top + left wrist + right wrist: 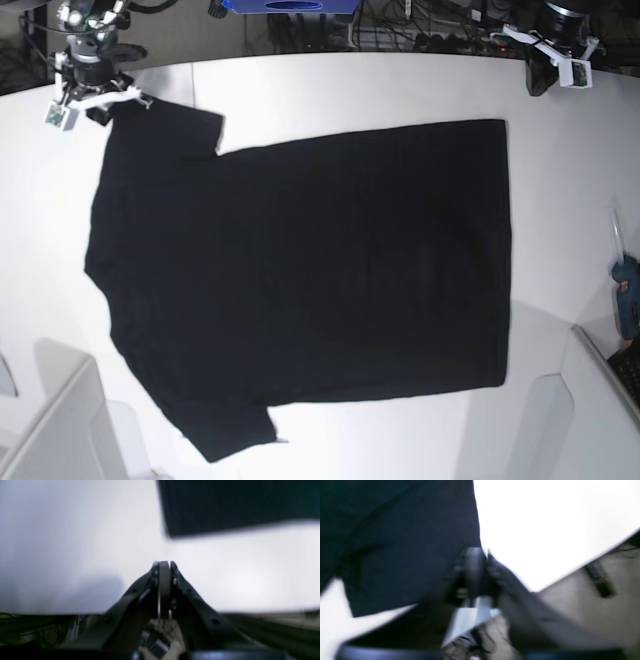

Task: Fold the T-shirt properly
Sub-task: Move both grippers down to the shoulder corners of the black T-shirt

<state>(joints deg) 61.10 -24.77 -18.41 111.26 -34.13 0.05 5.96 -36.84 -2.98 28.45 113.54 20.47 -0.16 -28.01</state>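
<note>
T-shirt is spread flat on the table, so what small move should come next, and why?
Probably lower the right end effector onto the sleeve beside it and pinch the edge. The T-shirt lies flat and unfolded, plain side up, that end effector sits right at the sleeve corner, and the left end effector is shut, clear of the cloth.

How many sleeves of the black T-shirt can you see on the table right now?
2. On the T-shirt, seen from the base view, one sleeve lies at the top left by the right gripper, and the other sleeve is at the bottom left.
</note>
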